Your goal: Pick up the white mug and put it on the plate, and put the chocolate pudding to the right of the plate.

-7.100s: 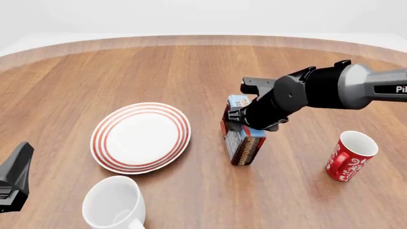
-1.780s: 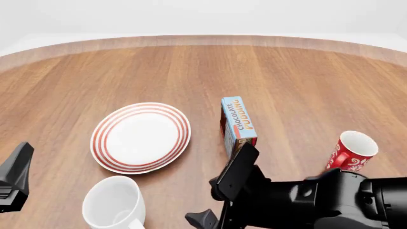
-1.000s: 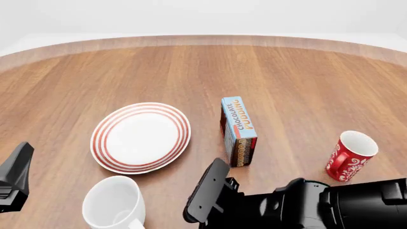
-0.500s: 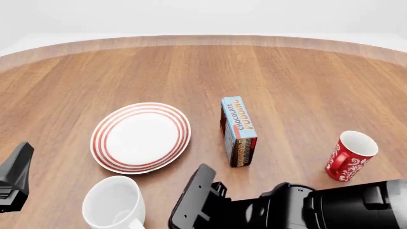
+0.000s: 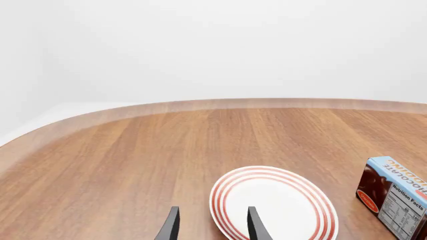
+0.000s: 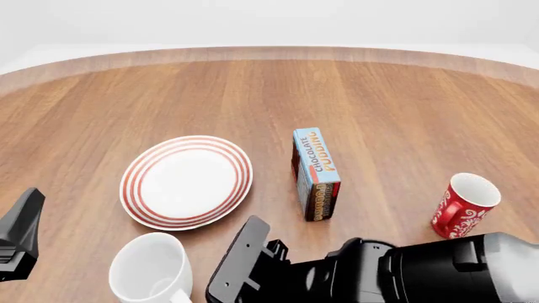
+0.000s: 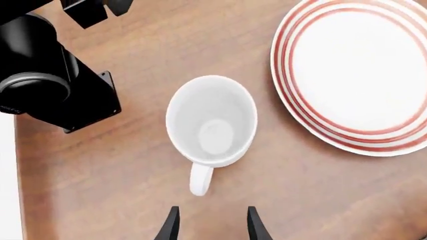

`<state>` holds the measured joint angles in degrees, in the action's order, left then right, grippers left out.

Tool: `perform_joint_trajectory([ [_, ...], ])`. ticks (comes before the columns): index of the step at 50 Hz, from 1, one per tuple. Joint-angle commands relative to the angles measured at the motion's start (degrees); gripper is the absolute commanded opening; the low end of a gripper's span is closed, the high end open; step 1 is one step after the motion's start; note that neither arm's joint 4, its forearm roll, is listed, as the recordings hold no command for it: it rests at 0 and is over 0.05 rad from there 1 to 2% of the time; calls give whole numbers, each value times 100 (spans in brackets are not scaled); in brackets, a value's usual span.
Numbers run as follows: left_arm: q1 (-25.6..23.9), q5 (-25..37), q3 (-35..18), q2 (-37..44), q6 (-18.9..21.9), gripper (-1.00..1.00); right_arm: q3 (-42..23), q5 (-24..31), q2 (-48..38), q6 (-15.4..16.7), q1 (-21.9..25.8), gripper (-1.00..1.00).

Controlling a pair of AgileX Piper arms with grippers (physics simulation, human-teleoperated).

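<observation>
Right gripper (image 7: 209,225) over white mug (image 7: 212,122), fingers parted, empty; left gripper (image 5: 210,226) parted too, idle; chocolate pudding (image 6: 316,172) right of plate (image 6: 186,181)

The chocolate pudding (image 6: 317,172) carton reads "CHOCOLATE PUDDING"; side panel "Nutrition Facts"

Your front view cuts the white mug (image 6: 150,270) at the bottom edge, handle mostly lost. The chocolate pudding (image 5: 396,196) runs off the left wrist frame. Right end effector (image 7: 210,225): only fingertips visible.
</observation>
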<state>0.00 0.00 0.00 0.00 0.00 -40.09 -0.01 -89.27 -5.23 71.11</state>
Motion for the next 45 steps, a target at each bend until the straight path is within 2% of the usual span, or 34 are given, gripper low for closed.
perform_joint_trajectory([
  [1, 0, 0, 0, 0, 0, 100, -168, 86, -133, -16, 24, 100],
  [45, 0, 0, 0, 0, 0, 100, -565, 61, -643, -109, 158, 100],
])
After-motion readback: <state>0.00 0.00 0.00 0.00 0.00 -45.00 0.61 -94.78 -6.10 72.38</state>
